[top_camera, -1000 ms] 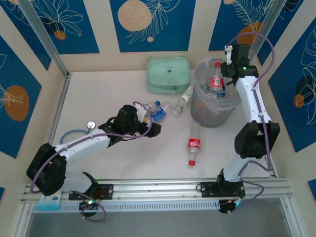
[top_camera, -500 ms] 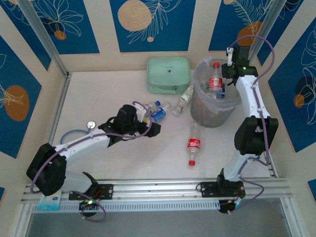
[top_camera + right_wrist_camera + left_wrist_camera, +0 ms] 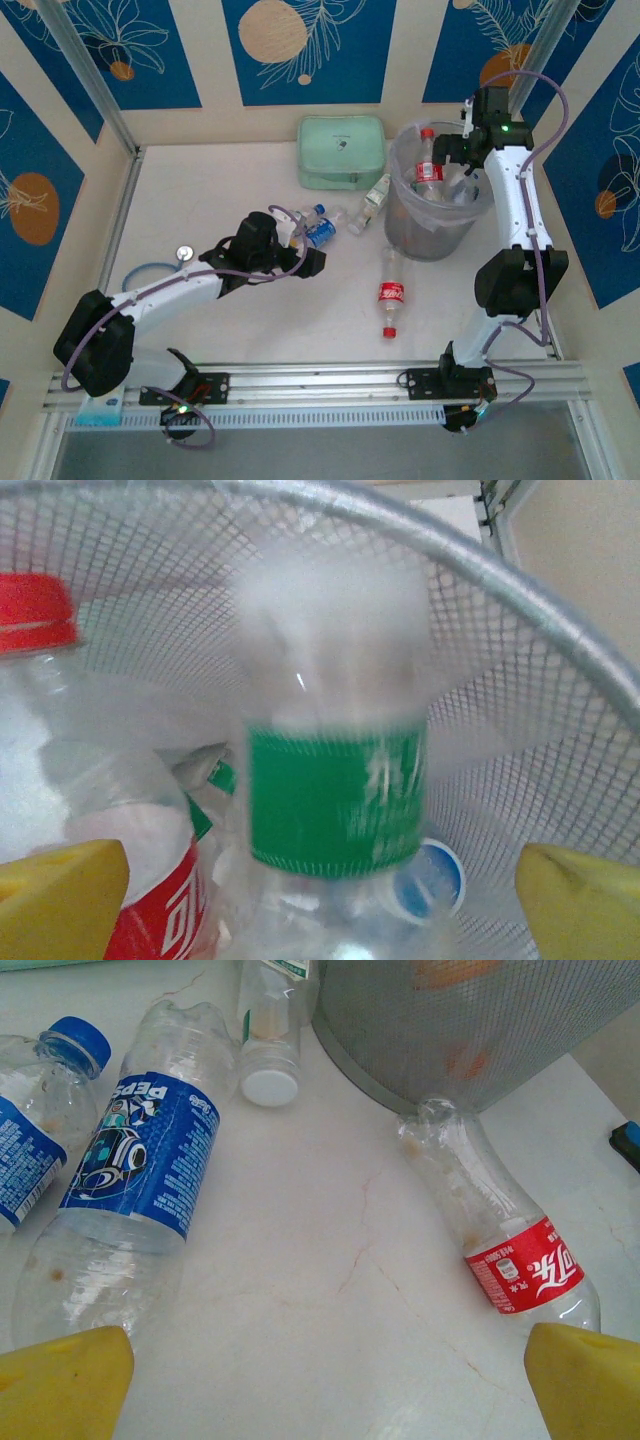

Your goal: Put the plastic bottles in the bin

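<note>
Cream walls (image 3: 210, 60) with blue leaf-print panels enclose a white, faintly cracked table (image 3: 200, 200). At its far right stands the grey bin (image 3: 430, 235), with a mint-green case (image 3: 342, 150) to its left. The right gripper (image 3: 325, 900) hangs over the bin, fingers wide, a blurred green-label bottle (image 3: 335, 800) untouched between them beside a red-capped bottle (image 3: 35, 610). The left gripper (image 3: 320, 1390), also spread wide, hovers low between a blue-label bottle (image 3: 140, 1155) and a red-label bottle (image 3: 520, 1270) whose base touches the bin.
</note>
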You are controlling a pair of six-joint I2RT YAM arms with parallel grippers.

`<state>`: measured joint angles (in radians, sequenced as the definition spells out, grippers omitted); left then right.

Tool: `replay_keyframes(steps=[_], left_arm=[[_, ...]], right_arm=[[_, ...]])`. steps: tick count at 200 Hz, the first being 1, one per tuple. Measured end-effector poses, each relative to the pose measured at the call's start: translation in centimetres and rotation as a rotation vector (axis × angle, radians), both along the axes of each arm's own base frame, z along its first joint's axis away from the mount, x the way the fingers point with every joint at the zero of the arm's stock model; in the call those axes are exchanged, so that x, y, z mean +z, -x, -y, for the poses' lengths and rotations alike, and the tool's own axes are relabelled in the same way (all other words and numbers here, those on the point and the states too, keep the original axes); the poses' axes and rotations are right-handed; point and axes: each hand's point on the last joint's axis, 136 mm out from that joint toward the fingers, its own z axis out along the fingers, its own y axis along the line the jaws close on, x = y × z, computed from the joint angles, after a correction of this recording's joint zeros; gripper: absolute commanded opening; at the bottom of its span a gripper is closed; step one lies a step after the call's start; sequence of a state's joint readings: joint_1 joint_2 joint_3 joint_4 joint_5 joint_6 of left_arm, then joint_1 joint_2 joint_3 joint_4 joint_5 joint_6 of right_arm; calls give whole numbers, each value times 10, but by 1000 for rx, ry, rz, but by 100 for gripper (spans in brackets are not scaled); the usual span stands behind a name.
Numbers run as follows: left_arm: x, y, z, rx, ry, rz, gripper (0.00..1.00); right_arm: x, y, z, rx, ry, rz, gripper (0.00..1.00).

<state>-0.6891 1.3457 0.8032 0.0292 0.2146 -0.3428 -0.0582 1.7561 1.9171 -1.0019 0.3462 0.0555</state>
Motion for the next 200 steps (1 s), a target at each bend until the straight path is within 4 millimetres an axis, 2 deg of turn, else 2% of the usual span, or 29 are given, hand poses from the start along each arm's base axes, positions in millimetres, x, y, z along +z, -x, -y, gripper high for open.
replay_keyframes(steps=[16, 53, 92, 117, 131, 143, 161, 180, 200], left_arm=[[0, 0, 0, -2, 1, -1, 100], [0, 0, 0, 0, 1, 0, 100], [1, -1, -1, 3, 2, 0, 100], [0, -1, -2, 4, 1, -1, 100], [-1, -1, -3, 6, -8, -4, 100], [-5, -1, -7, 19, -31, -9, 100], [-10, -3, -15, 48, -82, -14, 100], [-7, -6, -20, 64, -129, -18, 100], [5, -12, -14, 73, -139, -21, 100]], right_arm=[[0, 3, -1, -7, -14, -11, 89], [-1, 6, -4, -10, -37, -23, 62], [-5, 6, -5, -14, -54, -30, 57], [-6, 5, -6, -13, -69, -23, 71], [3, 4, -9, -7, -96, 10, 81], [18, 6, -13, 2, -126, 59, 88], [53, 17, -23, 23, -182, 164, 95], [91, 40, -34, 56, -236, 286, 99], [114, 65, -45, 84, -285, 378, 99]])
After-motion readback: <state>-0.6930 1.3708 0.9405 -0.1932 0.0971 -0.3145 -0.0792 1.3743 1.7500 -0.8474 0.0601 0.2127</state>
